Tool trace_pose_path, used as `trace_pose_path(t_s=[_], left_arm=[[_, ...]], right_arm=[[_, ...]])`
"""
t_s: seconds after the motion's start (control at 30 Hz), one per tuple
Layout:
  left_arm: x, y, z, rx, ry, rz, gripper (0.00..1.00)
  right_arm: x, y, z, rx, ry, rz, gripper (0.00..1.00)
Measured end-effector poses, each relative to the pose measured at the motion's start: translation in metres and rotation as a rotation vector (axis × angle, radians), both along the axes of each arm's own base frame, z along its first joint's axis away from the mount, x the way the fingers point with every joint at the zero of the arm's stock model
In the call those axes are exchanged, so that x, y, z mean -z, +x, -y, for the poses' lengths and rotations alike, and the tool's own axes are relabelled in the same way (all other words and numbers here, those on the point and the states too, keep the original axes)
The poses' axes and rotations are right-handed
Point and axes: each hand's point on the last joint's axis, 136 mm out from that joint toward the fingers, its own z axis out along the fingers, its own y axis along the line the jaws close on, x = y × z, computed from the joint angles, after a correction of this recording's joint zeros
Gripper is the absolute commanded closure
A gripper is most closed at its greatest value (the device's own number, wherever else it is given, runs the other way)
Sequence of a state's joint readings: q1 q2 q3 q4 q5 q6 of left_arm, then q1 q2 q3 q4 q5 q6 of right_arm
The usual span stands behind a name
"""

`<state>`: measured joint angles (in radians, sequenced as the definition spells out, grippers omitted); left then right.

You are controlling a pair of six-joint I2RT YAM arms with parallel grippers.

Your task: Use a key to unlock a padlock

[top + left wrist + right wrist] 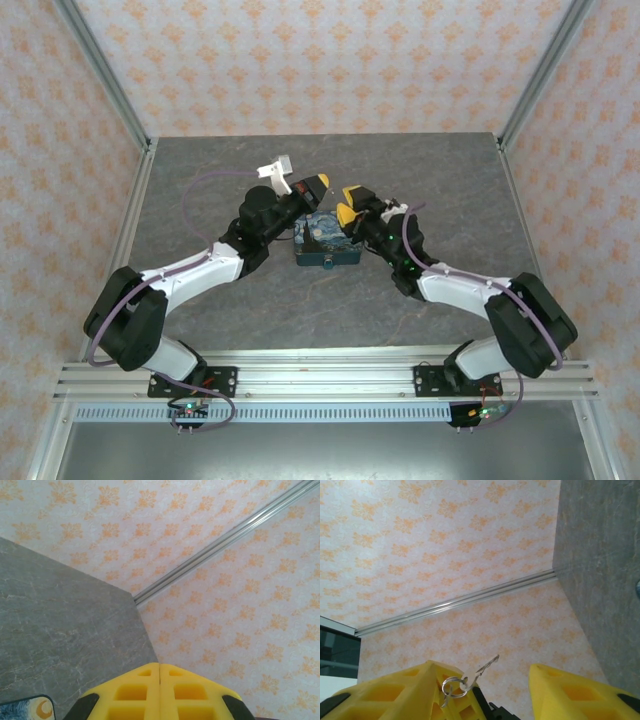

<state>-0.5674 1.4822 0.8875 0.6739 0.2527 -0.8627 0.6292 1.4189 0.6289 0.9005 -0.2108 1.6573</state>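
Observation:
A small Starry-Night-print box lies mid-table between both arms, and its corner shows in the left wrist view. A teal band runs along the box's near side; the padlock hangs at its middle. My left gripper hovers above the box's far left, its yellow fingers pressed together on the key's ring. My right gripper hangs over the box's far right corner, jaws apart. The thin metal key on a wire ring hangs from my left gripper's fingertips, blade pointing into the gap.
Patterned walls with aluminium corner posts close in the grey stone table on three sides. Bare table lies behind and in front of the box. The arm bases sit on the rail at the near edge.

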Motion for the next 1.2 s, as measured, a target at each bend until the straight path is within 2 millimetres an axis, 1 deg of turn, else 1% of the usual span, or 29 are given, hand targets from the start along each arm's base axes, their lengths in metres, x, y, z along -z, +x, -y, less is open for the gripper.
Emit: trace_pose_path(t_s=[0.17,0.3,0.5,0.7,0.8,0.87,0.97,1.0,1.2], left_arm=[[0.004,0.002,0.001,0.0,-0.002,-0.004,1.0],[0.009,0.004,0.003,0.0,0.002,-0.011,1.0],[0.014,0.006,0.004,0.0,-0.001,-0.02,1.0],[0.011,0.006,0.004,0.0,-0.007,-0.011,1.0],[0.011,0.006,0.004,0.0,-0.012,-0.013,1.0],[0.011,0.006,0.004,0.0,-0.014,-0.015,1.0],[0.011,0.007,0.004,-0.002,-0.017,-0.016,1.0],[0.01,0.007,0.004,-0.002,-0.019,-0.015,1.0],[0.01,0.007,0.004,-0.004,-0.023,-0.015,1.0]], right_arm=[[-0.018,0.003,-0.012,-0.009,0.039,0.031,0.51],[-0.023,0.003,-0.016,-0.017,0.054,0.038,0.57],[-0.022,0.006,-0.017,-0.01,0.063,0.032,0.68],[-0.018,0.008,-0.018,-0.006,0.064,0.026,0.78],[-0.015,0.009,-0.019,-0.005,0.066,0.022,0.85],[-0.013,0.01,-0.019,-0.005,0.065,0.019,0.88],[-0.013,0.01,-0.019,-0.003,0.072,0.015,0.99],[-0.013,0.01,-0.019,-0.002,0.076,0.014,1.0],[-0.014,0.01,-0.019,-0.002,0.077,0.019,1.0]])
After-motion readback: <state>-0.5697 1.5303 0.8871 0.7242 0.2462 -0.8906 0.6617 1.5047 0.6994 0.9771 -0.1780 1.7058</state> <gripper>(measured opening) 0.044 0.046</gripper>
